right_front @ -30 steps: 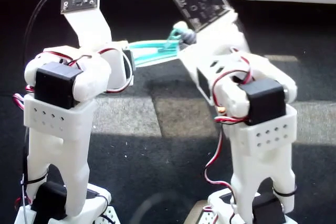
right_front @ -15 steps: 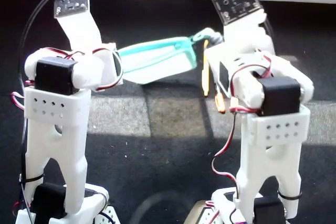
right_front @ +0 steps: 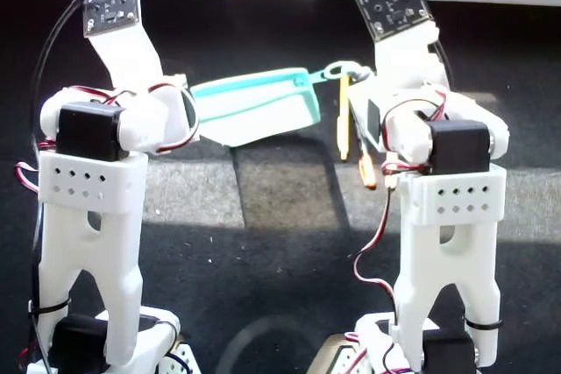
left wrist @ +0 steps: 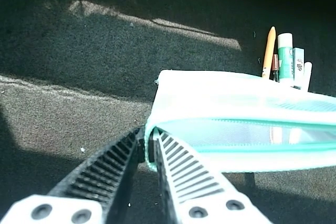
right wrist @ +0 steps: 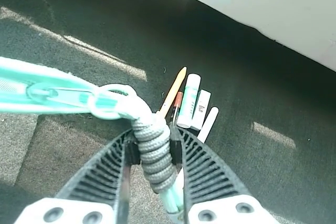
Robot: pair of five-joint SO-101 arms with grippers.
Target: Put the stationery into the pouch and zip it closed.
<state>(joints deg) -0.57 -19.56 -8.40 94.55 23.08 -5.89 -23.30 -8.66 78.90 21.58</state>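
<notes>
High view: the pouch (right_front: 254, 109), white mesh with teal zip tape, hangs stretched between the two hands, lifted off the dark bench (right_front: 280, 251); its shadow falls on the bench below it.

Left wrist view: the left hand (left wrist: 148, 137) has both ribbed fingers (left wrist: 176, 166) pressed together on the near end of the pouch (left wrist: 236, 124), pinching the edge where the teal tape turns the corner; the pouch body runs away from this hand toward the other arm.

Right wrist view: the right hand (right wrist: 152, 137) is clamped on the grey braided cord (right wrist: 153, 153); the cord is tied to the teal pull ring (right wrist: 107, 100), and the ring joins the zip slider (right wrist: 39, 94) at the far end of the pouch from the left hand; whether the zip is open or closed cannot be told.

Stationery: all pieces lie on the bench outside the pouch, just beyond the right hand's fingertips, side by side and roughly parallel; the orange pencil (right wrist: 174, 90) and the short brown pen (right wrist: 177, 103) lie nearest the cord; the white glue stick (right wrist: 189, 100) lies beside them; the small white-and-teal box (right wrist: 202, 108) and the white stick (right wrist: 209, 121) lie farthest out.

From the left hand, the same group appears beyond the pouch, at its far end.
</notes>
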